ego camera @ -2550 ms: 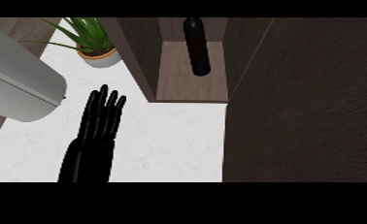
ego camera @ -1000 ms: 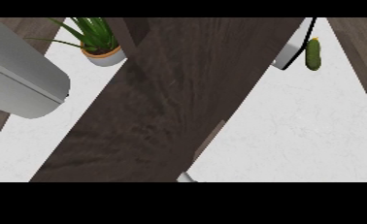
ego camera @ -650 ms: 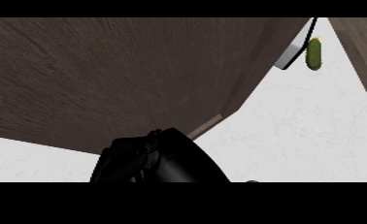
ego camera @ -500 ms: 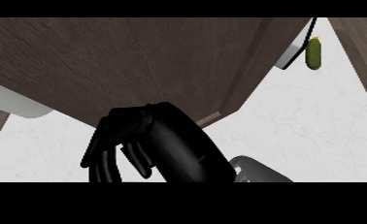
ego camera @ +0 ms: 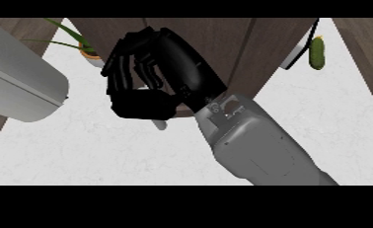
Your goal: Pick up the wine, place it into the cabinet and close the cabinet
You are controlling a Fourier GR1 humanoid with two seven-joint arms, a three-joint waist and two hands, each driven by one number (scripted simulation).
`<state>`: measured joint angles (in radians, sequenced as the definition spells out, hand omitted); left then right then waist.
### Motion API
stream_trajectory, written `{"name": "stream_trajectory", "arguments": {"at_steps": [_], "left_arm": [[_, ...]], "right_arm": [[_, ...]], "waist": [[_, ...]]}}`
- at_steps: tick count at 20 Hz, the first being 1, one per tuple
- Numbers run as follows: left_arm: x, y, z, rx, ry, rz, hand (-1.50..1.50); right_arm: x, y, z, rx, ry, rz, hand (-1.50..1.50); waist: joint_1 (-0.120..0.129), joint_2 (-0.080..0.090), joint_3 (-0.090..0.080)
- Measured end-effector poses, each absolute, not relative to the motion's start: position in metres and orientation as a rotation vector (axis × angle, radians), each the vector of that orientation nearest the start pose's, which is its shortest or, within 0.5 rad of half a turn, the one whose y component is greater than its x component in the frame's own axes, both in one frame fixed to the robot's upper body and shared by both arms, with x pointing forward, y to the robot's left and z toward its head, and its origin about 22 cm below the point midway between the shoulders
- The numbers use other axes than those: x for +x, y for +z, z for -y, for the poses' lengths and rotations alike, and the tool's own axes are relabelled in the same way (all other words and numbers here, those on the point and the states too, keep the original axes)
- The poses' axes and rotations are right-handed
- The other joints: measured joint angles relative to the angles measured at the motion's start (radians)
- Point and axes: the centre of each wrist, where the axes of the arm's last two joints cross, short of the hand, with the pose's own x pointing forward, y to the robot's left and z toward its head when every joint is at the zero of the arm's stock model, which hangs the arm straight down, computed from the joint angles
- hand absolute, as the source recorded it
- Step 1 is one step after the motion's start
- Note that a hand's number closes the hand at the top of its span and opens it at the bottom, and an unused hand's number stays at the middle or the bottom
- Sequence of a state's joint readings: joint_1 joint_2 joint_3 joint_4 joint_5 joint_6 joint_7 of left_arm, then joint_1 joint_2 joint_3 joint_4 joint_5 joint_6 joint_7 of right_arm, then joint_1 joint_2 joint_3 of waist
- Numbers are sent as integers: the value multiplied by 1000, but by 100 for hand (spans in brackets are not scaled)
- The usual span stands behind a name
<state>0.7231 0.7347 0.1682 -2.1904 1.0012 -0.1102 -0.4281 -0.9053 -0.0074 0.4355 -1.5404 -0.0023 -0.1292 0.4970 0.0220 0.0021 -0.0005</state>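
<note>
**A:** Looking at your head view, your right hand [ego camera: 157, 76] sits up in front of the cabinet [ego camera: 270, 39]. Its grey forearm comes in from the lower right. The fingers [ego camera: 120, 74] are curled in toward the palm, and I can't see anything held inside them. A small pale bit pokes out just under the hand, but I can't tell what it is.

**B:** ok, and where's the wine? Can't spot it anywhere.

**A:** Same here. The dark wood front fills the top middle of the view, with one thin vertical seam running down it, so the wine is nowhere you can see. Your hand overlaps the left part of that front.

**B:** what about the other stuff?

**A:** There's a potted plant [ego camera: 86, 52] just left of the cabinet, partly hidden behind it. A big grey rounded appliance [ego camera: 29, 89] is at the far left. A green cucumber [ego camera: 317, 53] lies on the white tabletop [ego camera: 87, 158] to the right of the cabinet, well apart from your hand.
</note>
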Motion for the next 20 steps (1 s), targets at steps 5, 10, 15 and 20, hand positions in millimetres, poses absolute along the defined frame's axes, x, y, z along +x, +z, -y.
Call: {"name": "stream_trajectory", "arguments": {"at_steps": [5,10,15,20], "left_arm": [[104,115,-344,-269,162,1881,-150],[116,116,-331,-284,163,1856,-150],[126,109,-317,-279,168,1859,-150],[136,102,-307,-280,174,1862,-150]], "right_arm": [[331,213,29,227,721,1829,150],[344,207,31,272,768,1843,150],[355,205,34,299,812,1865,150],[363,203,37,312,854,1890,150]], "waist": [[-5,-3,-1],[-6,-15,-4],[-1,-21,-11],[3,-24,-16]]}}
